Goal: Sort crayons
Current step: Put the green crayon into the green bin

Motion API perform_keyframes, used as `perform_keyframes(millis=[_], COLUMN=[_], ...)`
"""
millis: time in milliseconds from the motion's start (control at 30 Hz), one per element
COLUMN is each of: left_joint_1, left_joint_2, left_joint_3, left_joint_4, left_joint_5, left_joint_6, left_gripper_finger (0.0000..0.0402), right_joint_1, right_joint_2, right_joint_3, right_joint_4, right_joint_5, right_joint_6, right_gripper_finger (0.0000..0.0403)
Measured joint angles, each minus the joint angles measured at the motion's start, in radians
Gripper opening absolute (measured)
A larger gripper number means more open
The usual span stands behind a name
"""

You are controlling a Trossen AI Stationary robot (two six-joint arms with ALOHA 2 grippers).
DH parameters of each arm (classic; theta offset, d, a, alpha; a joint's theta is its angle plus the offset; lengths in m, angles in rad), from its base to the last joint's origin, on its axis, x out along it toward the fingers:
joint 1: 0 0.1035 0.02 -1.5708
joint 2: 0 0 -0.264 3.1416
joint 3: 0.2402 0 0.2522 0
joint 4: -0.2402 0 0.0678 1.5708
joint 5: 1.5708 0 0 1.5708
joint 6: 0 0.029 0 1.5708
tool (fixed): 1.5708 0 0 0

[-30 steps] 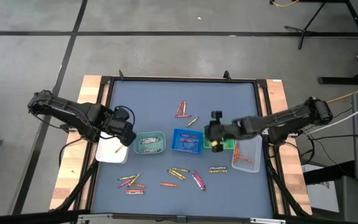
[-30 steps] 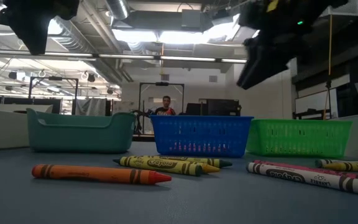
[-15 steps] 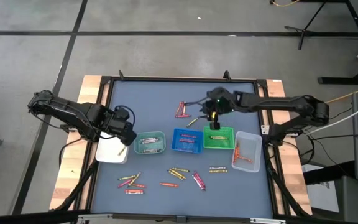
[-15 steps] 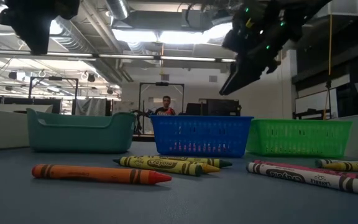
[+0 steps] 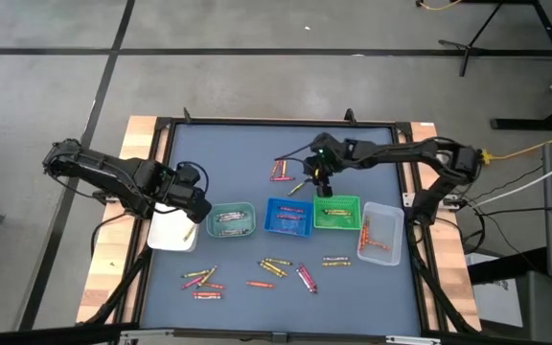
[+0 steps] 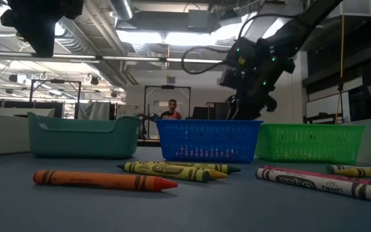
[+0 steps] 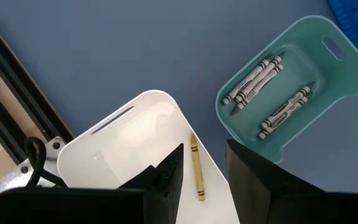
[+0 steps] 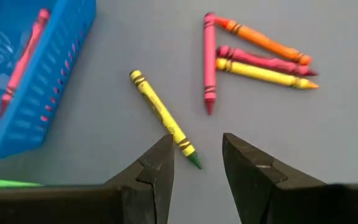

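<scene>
The right gripper (image 8: 194, 163) hangs open and empty over a yellow crayon (image 8: 163, 118) near the table's (image 5: 228, 153) far edge. The left gripper (image 7: 202, 171) waits open above the white tray (image 7: 114, 149) holding 1 crayon.

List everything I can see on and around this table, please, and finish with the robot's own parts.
Teal plastic tray: one, left of centre, grey paper-wrapped crayons inside.
White plastic tray: one, left side, one yellow crayon inside.
Blue mesh basket: one, centre, pink crayons inside.
Green mesh basket: one, beside the blue.
Clear plastic tray: one, right side, red-orange crayons inside.
Loose crayons on the mat: many, mixed colours, mostly near the front edge; a few behind the baskets.
Yellow-green crayon: one, lying below the right gripper.
Person: one, far behind.
Left gripper: open, above the white tray.
Right gripper: open, empty, behind the baskets.
</scene>
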Motion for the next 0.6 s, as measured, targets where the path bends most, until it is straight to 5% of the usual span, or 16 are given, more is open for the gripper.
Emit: perform_keyframes(millis=[600], left_joint_1=[0.000], left_joint_2=[0.000], left_joint_3=[0.000], left_joint_4=[0.010], left_joint_5=[0.000], left_joint_6=[-0.001], left_gripper_finger=[0.0102], right_joint_1=[0.002], right_joint_2=[0.155], right_joint_3=[0.002], right_joint_4=[0.064], right_joint_5=[-0.024], right_joint_6=[-0.012], right_gripper_finger=[0.0136])
